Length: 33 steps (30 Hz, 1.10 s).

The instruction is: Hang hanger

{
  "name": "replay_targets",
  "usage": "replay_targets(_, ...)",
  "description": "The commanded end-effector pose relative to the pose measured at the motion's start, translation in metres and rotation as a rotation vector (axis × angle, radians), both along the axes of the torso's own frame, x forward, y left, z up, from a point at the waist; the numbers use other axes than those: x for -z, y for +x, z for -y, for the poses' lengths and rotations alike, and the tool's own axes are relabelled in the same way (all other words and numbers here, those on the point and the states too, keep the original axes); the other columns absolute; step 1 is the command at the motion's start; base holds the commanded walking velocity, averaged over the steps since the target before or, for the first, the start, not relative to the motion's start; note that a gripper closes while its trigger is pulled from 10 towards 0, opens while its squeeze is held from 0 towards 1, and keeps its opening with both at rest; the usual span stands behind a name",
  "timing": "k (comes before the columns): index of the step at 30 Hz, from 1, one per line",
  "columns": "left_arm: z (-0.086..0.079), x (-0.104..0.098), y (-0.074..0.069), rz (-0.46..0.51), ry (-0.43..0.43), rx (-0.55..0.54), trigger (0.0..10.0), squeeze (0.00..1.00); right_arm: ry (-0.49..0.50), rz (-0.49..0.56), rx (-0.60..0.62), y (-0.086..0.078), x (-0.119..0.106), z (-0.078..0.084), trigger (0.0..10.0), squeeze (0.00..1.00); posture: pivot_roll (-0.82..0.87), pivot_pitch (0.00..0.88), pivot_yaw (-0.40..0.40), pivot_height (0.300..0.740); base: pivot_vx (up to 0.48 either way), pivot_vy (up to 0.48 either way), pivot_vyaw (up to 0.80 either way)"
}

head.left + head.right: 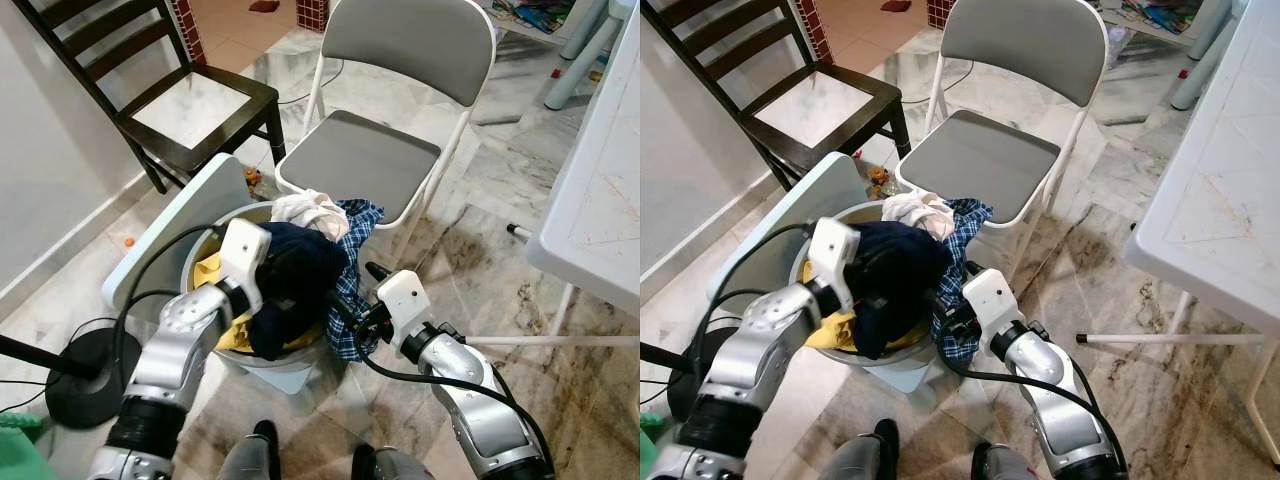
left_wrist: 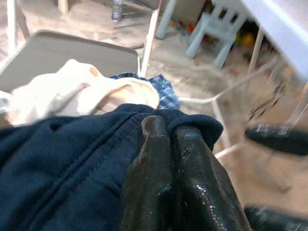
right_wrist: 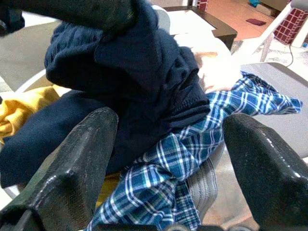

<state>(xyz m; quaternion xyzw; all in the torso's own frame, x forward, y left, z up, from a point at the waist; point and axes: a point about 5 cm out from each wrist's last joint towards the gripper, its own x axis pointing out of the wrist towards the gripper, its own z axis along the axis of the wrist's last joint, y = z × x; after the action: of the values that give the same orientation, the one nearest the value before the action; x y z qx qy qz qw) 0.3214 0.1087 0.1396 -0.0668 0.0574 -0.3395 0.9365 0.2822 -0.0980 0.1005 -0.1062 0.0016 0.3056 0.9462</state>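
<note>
the left tool (image 2: 166,144) is clamped on the navy garment (image 1: 295,275) atop the laundry basket (image 1: 270,362). the right tool (image 3: 166,159) gapes wide beside the basket. no hanger visible, so hanging has barely begun.

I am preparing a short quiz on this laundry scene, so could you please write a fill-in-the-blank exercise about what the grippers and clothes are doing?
1. The left gripper is shut on the ____ garment.
2. The right gripper is ____, its fingers either side of the checked shirt.
3. The clothes are piled in a basket in front of the grey ____.
4. Under the pile lies a ____ cloth.

Missing words: dark blue; open; folding chair; yellow
</note>
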Motion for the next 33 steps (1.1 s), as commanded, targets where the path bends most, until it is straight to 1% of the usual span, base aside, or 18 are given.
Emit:
replay_targets(1,0.007,-0.006,0.000,-0.038,-0.078,0.017,0.0,0.00,-0.004,0.000,0.010,-0.001,0.002,0.000,10.0,0.00,0.07,0.231,0.033,0.740,0.000,0.000,0.00)
replay_targets(3,0.012,-0.010,0.000,-0.049,-0.119,0.028,0.0,0.00,-0.004,0.000,0.011,-0.001,0.003,0.000,10.0,0.00,0.08,0.230,0.033,0.740,0.000,0.000,0.00)
replay_targets(5,0.024,-0.014,0.000,-0.125,-0.179,0.058,0.0,0.00,-0.008,0.000,0.012,-0.001,0.004,-0.001,10.0,0.00,0.07,0.229,0.032,0.740,0.000,0.000,0.00)
replay_targets(9,0.033,-0.007,0.000,-0.263,-0.279,0.050,0.0,0.00,-0.015,0.002,0.014,-0.001,0.005,-0.001,10.0,0.00,0.07,0.229,0.031,0.740,0.000,0.000,0.00)
replay_targets(10,0.033,0.006,-0.001,-0.283,-0.222,0.049,0.0,0.00,-0.023,0.004,0.021,0.000,0.005,-0.001,10.0,0.00,0.07,0.232,0.031,0.740,0.000,0.000,0.00)
replay_targets(13,0.028,0.025,-0.006,-0.300,-0.114,0.049,0.0,0.00,-0.031,0.006,0.027,0.000,0.005,-0.001,10.0,0.00,0.07,0.236,0.030,0.740,0.000,0.000,0.00)
replay_targets(14,0.028,0.025,-0.006,-0.300,-0.114,0.049,0.0,0.00,-0.031,0.006,0.027,0.000,0.005,-0.001,10.0,0.00,0.07,0.236,0.030,0.740,0.000,0.000,0.00)
replay_targets(16,0.024,0.033,-0.009,-0.308,-0.060,0.047,0.0,0.00,-0.033,0.006,0.030,-0.001,0.006,-0.001,10.0,0.00,0.07,0.243,0.030,0.740,0.000,0.000,0.00)
replay_targets(17,0.019,0.036,-0.011,-0.277,0.001,0.049,4.6,0.00,-0.034,0.005,0.033,-0.001,0.006,-0.001,10.0,0.00,0.07,0.243,0.030,0.740,0.000,0.000,0.00)
replay_targets(18,0.013,0.038,-0.013,-0.216,0.099,0.050,10.0,0.59,-0.035,0.003,0.037,-0.001,0.007,0.000,10.0,0.00,0.07,0.252,0.031,0.740,0.000,0.000,0.00)
replay_targets(19,0.009,0.039,-0.013,-0.189,0.134,0.037,10.0,1.00,-0.036,0.001,0.039,-0.002,0.008,0.000,10.0,0.00,0.08,0.253,0.031,0.740,0.000,0.000,0.00)
replay_targets(20,0.007,0.038,-0.013,-0.176,0.149,0.026,10.0,1.00,-0.037,0.001,0.040,-0.002,0.008,0.001,10.0,0.00,0.08,0.253,0.031,0.740,0.000,0.000,0.00)
replay_targets(23,-0.005,0.033,-0.011,-0.043,0.267,0.006,10.0,1.00,-0.039,-0.002,0.042,-0.003,0.009,0.000,10.0,0.00,0.08,0.258,0.032,0.740,0.000,0.000,0.00)
replay_targets(24,-0.008,0.029,-0.010,0.036,0.331,0.012,10.0,1.00,-0.039,-0.003,0.042,-0.003,0.010,0.000,10.0,0.00,0.09,0.259,0.033,0.740,0.000,0.000,0.00)
replay_targets(25,-0.008,0.029,-0.010,0.036,0.331,0.012,10.0,1.00,-0.039,-0.003,0.042,-0.003,0.010,0.000,10.0,0.00,0.09,0.259,0.033,0.740,0.000,0.000,0.00)
replay_targets(27,-0.011,0.013,-0.012,0.211,0.414,0.068,10.0,1.00,-0.038,-0.003,0.043,-0.002,0.009,-0.002,10.0,0.00,0.09,0.260,0.035,0.740,0.000,0.000,0.00)
replay_targets(29,-0.012,0.010,-0.012,0.241,0.433,0.080,10.0,1.00,-0.038,-0.003,0.044,-0.001,0.010,-0.002,10.0,0.00,0.09,0.260,0.035,0.740,0.000,0.000,0.00)
replay_targets(33,-0.017,-0.009,-0.016,0.404,0.505,0.183,10.0,1.00,-0.041,-0.002,0.051,0.000,0.010,-0.002,10.0,0.00,0.10,0.265,0.038,0.740,0.000,0.000,0.00)
